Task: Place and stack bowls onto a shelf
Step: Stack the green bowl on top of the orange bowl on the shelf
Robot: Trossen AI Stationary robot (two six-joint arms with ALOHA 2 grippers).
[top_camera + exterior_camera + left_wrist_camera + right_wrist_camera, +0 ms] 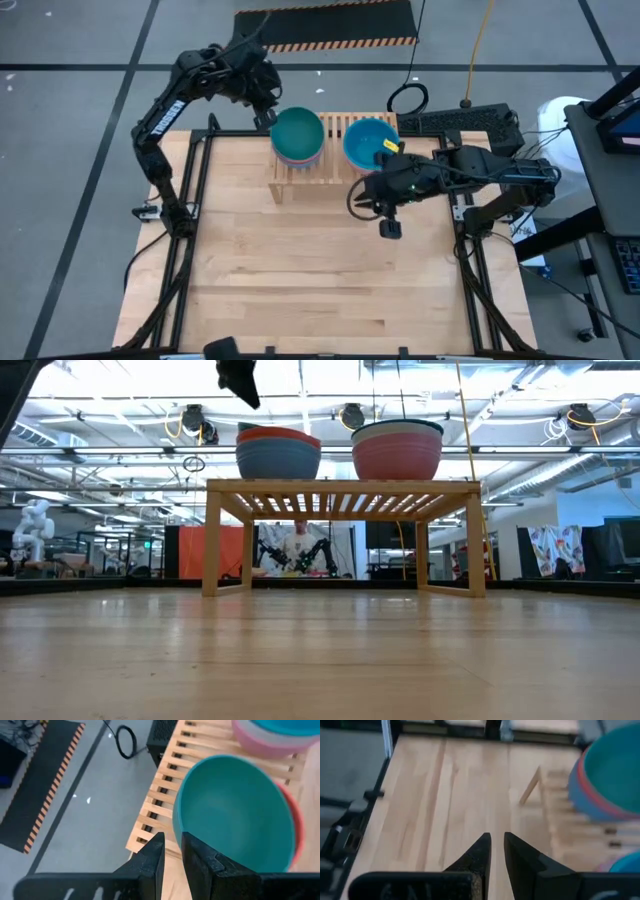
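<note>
Bowls point(298, 136) stacked on shelf point(334, 127) — cable coil point(407, 98), black perforated box behind it

Setting: robotics laboratory or test hall. Evidence: grey tiled floor point(80, 40) with a black mat edged in orange-and-black hazard stripes point(325, 22); exposed ceiling with hanging cable reels point(352, 415). Also a white humanoid robot figure point(34, 530), a second pair of dark robot arms point(295, 552) beyond the light-wood tabletop point(320, 270), and loose black cables point(408, 98).
</note>
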